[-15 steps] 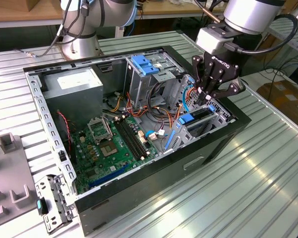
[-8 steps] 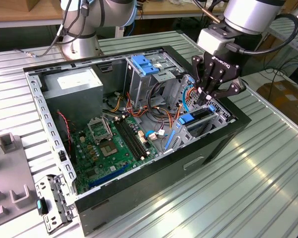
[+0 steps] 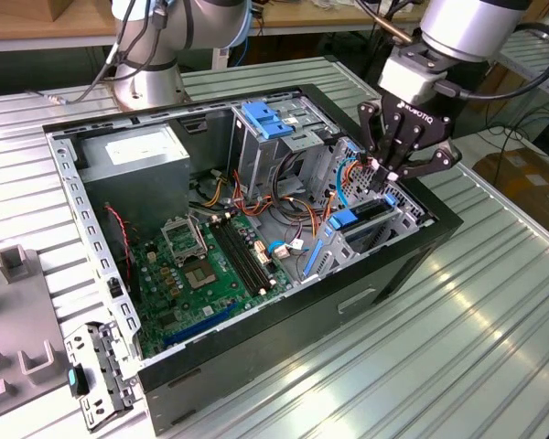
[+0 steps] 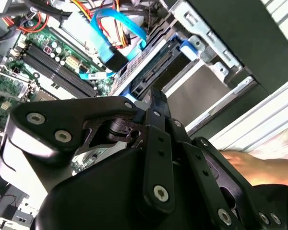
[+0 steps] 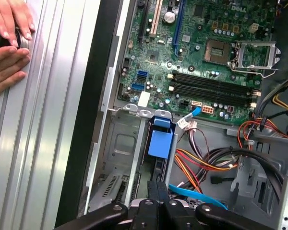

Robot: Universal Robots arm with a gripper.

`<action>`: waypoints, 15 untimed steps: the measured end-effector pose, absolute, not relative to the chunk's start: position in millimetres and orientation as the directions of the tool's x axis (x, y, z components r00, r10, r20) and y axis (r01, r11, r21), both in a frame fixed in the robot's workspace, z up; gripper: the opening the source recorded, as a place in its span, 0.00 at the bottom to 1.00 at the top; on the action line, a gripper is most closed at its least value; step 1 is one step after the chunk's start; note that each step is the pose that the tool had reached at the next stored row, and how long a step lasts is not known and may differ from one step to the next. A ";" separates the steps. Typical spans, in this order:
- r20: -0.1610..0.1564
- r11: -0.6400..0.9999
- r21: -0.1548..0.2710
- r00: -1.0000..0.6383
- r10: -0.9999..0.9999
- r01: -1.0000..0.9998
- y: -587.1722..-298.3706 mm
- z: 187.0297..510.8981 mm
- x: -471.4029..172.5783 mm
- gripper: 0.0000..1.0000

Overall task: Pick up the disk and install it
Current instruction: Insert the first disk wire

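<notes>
**Jaws.** The gripper point(image 3: 387, 174) has its jaws drawn together, and nothing is seen between them. The tips stand at the exposed end of the disk point(image 3: 364, 216). Contact cannot be confirmed.

**Disk position.** The disk sits on edge in a slot of the drive cage point(image 5: 119, 143), at the end of the case point(image 3: 256, 366) away from the motherboard point(image 3: 201, 265). In the second wrist view its dark body shows between blue rails. It appears only partly seated.

**Handling.** Judge the disk rigid, dense for its size and sensitive to shock. The plastic rails are likely to flex. The sound hold is across the flat faces or on the end tab, square to the slot.

**Clearance.** Bare sheet-metal cage edges flank the slot closely. Cables point(image 5: 201, 160) lie just beside the cage. Open room is above the case. A person's hands point(image 5: 7, 52) rest on the bench point(image 3: 457, 347), apart from the case.
</notes>
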State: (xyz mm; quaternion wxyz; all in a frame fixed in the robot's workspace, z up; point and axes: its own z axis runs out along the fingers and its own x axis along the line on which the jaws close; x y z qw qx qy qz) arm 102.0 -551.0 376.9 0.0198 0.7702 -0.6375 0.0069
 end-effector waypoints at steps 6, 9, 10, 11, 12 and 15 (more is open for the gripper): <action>0.036 -0.187 0.022 0.188 -0.981 -0.982 -547.9 377.0 116.4 0.11; 0.036 -0.188 0.022 0.188 -0.981 -0.982 -547.1 376.9 123.8 0.11; 0.036 -0.188 0.022 0.188 -0.981 -0.982 -546.8 376.9 125.6 0.11; 0.036 -0.188 0.022 0.189 -0.981 -0.982 -546.5 376.9 129.6 0.11; 0.036 -0.188 0.022 0.189 -0.981 -0.982 -546.4 376.9 132.1 0.11; 0.035 -0.202 0.022 0.203 -0.979 -0.979 -546.3 377.1 136.0 0.11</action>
